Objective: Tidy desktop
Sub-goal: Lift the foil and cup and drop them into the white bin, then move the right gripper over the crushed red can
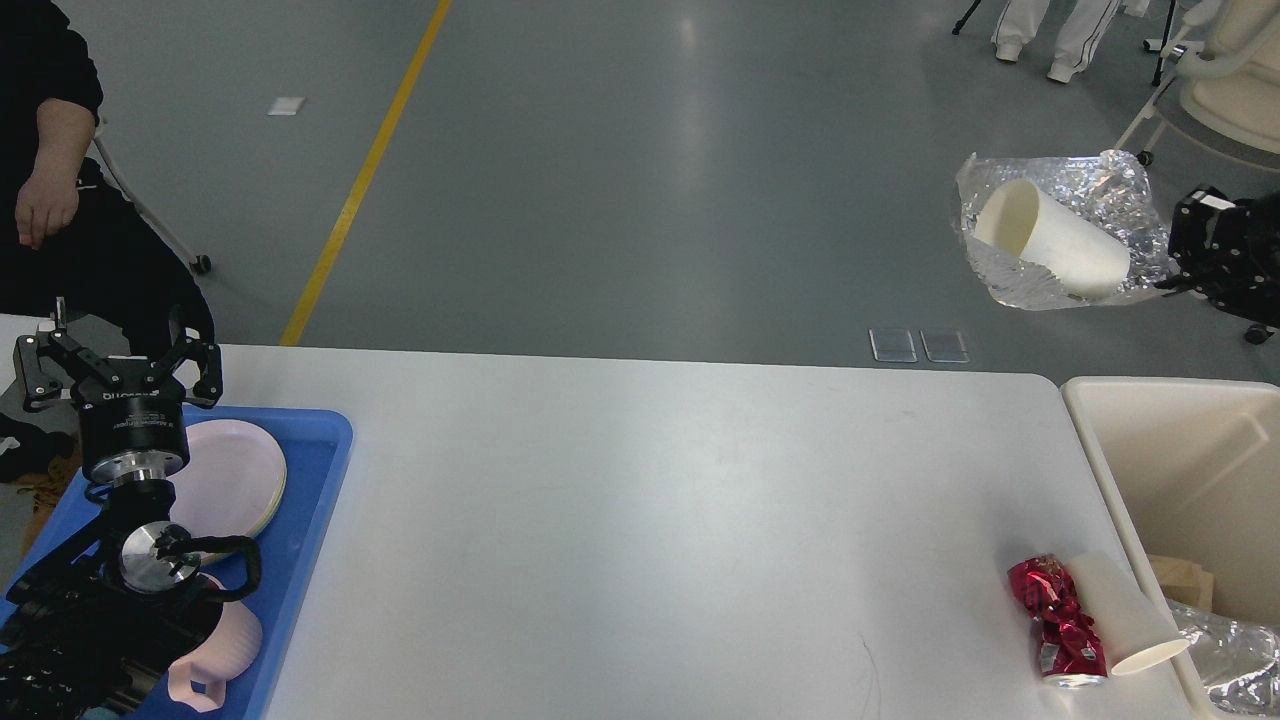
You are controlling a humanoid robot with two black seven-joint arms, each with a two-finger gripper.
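The desktop (650, 520) is a wide white tabletop. My right gripper (1180, 258) is high at the upper right, beyond the table's far edge, shut on a crumpled sheet of silver foil (1085, 185). A white paper cup (1060, 245) lies on its side in the foil, mouth to the left. Near the front right of the desktop lie a crushed red can (1058, 620) and a second white paper cup (1120, 615), side by side. My left gripper (120, 362) stands open above the blue tray (310, 480), holding nothing.
The blue tray holds stacked pale plates (235, 475) and a pink cup (215, 660). A cream bin (1180, 470) stands off the table's right edge with foil scraps (1225, 650) inside. A person sits at the far left, and wheeled chairs stand at the far right.
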